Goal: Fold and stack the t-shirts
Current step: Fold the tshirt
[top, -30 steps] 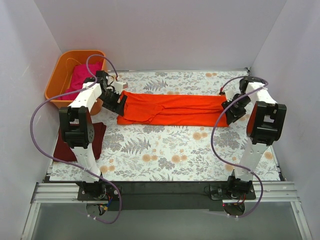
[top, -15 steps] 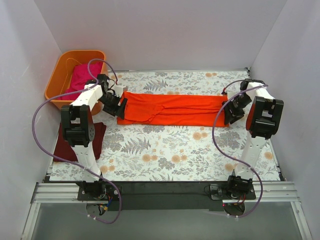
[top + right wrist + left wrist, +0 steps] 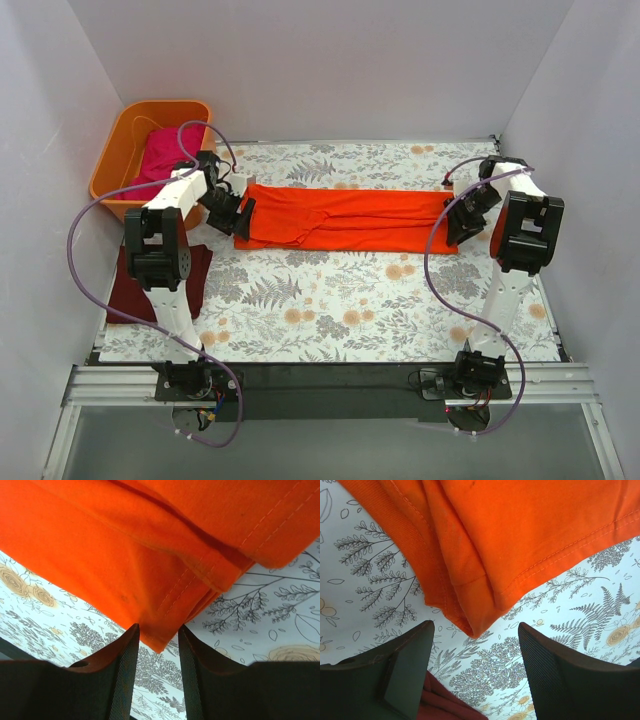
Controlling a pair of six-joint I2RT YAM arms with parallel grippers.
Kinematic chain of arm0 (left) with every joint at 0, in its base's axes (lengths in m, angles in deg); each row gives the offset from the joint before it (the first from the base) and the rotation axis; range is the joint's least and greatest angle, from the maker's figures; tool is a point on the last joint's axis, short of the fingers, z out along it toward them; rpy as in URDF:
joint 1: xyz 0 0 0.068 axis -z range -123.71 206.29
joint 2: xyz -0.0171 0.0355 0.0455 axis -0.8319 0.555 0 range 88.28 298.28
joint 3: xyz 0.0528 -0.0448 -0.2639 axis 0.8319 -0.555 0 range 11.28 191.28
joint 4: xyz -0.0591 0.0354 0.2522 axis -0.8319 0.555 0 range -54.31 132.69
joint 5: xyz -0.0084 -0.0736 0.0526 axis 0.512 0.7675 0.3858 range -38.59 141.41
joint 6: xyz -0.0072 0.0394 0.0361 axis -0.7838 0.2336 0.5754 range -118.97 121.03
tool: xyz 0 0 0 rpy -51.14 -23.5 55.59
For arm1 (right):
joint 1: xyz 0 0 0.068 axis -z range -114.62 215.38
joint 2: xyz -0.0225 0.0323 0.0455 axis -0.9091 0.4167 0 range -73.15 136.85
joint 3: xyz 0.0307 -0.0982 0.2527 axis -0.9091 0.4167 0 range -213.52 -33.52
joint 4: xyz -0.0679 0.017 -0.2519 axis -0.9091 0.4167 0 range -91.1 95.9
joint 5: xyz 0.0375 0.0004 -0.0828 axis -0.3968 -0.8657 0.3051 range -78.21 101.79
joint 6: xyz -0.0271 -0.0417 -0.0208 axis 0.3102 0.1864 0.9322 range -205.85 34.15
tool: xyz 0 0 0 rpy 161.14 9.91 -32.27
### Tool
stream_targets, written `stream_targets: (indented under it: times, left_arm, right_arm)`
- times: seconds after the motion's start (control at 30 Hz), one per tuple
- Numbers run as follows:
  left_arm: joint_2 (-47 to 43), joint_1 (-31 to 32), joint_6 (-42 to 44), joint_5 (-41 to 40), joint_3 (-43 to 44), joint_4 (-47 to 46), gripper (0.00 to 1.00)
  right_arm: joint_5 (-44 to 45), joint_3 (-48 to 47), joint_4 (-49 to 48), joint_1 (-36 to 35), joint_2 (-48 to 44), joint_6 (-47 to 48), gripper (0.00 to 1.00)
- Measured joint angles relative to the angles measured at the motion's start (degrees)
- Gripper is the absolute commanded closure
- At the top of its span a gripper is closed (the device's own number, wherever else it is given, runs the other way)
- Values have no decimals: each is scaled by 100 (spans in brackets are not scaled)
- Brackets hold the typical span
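Note:
The orange-red t-shirt [image 3: 345,218] lies on the table as a long strip folded lengthwise. My left gripper [image 3: 241,213] is at its left end, open wide. In the left wrist view the shirt's folded corner [image 3: 475,620] sits just in front of the gap between the fingers of the left gripper [image 3: 475,632]. My right gripper [image 3: 452,226] is at the right end, open with a narrower gap. The right corner [image 3: 159,642] lies between the tips of the right gripper [image 3: 157,636], not pinched. The maroon t-shirt [image 3: 195,270] lies folded at the left edge. The magenta t-shirt [image 3: 160,150] is in the tub.
An orange plastic tub [image 3: 115,150] stands at the back left corner. White walls close in the table on the left, back and right. The floral tablecloth [image 3: 350,300] covers the table. Purple cables loop off both arms.
Both arms have shifted a little at the ends of the orange-red shirt. The shirt lies as it did.

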Motion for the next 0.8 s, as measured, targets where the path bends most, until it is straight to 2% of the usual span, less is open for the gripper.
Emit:
stream_targets:
  times: [0.17, 0.4, 0.63, 0.8]
  left_arm:
    - [50, 0, -17, 0, 0, -2, 33]
    - [50, 0, -17, 0, 0, -2, 33]
    - [50, 0, -20, 0, 0, -48, 33]
    - [50, 0, -24, 22, 2, -63, 39]
  right_arm:
    - [4, -28, 15, 0, 105, -26, 67]
    - [17, -31, 15, 0, 105, -33, 64]
    - [33, -31, 15, 0, 105, -28, 64]
    - [33, -33, 15, 0, 103, -28, 63]
